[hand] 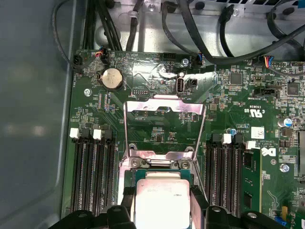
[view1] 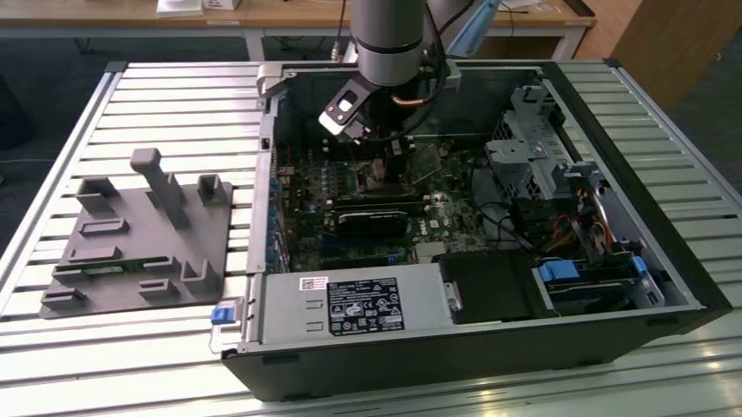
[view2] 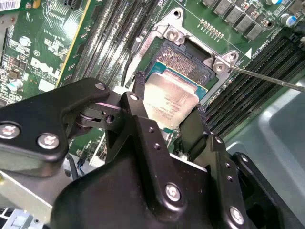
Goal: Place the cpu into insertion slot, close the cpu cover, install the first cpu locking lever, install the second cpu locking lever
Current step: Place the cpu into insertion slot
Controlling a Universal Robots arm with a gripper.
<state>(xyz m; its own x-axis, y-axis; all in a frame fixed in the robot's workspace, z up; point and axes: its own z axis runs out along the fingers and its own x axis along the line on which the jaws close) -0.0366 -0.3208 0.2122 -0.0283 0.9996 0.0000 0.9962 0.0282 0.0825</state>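
Green circuit board (hand: 157,76) inside an open black computer case (view1: 464,356) forms the backdrop. A small, flat, grey-faced square cpu (view2: 176,95) is pinched between the two fingers of the black end effector (view2: 167,102), directly over the dark, silver-rimmed insertion slot (view2: 186,59). The thin silver cpu cover (hand: 164,106) frame stands swung open at the slot's edge.

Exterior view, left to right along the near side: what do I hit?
Grey fixture → blue tab → power supply → blue drive caddy → case wall. Skipped: the gripper, holding the cpu, overlaps the circuit board.
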